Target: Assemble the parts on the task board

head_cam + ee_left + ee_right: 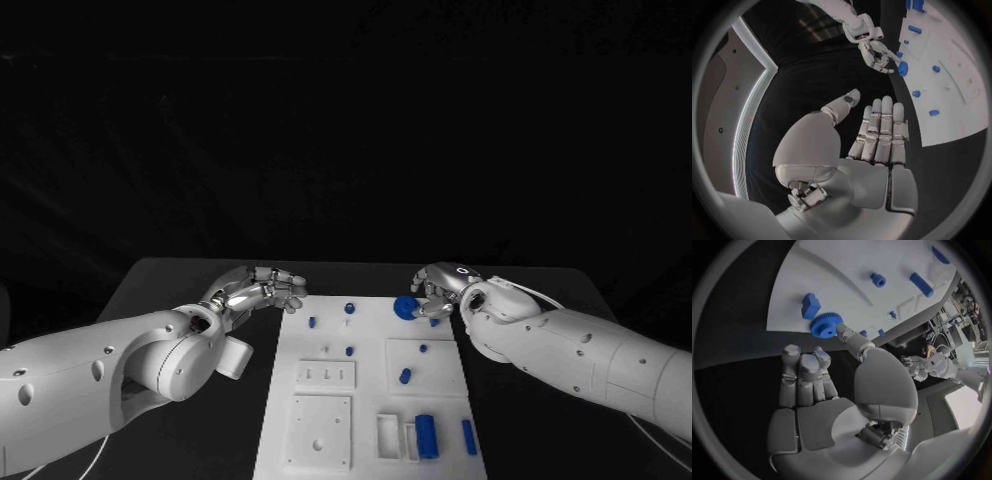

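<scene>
The white task board lies in the middle of the table. A blue gear sits at its far edge, with my right hand right beside it. In the right wrist view the thumb tip touches the blue gear at its rim, while the fingers stay curled and apart from it. A small blue block stands just right of the gear. My left hand hovers off the board's far left corner; its fingers lie straight together with nothing in them.
Several small blue pegs stand on the board. A blue cylinder and a blue bar lie at its near right, beside white slotted blocks. Bare black table flanks the board on both sides.
</scene>
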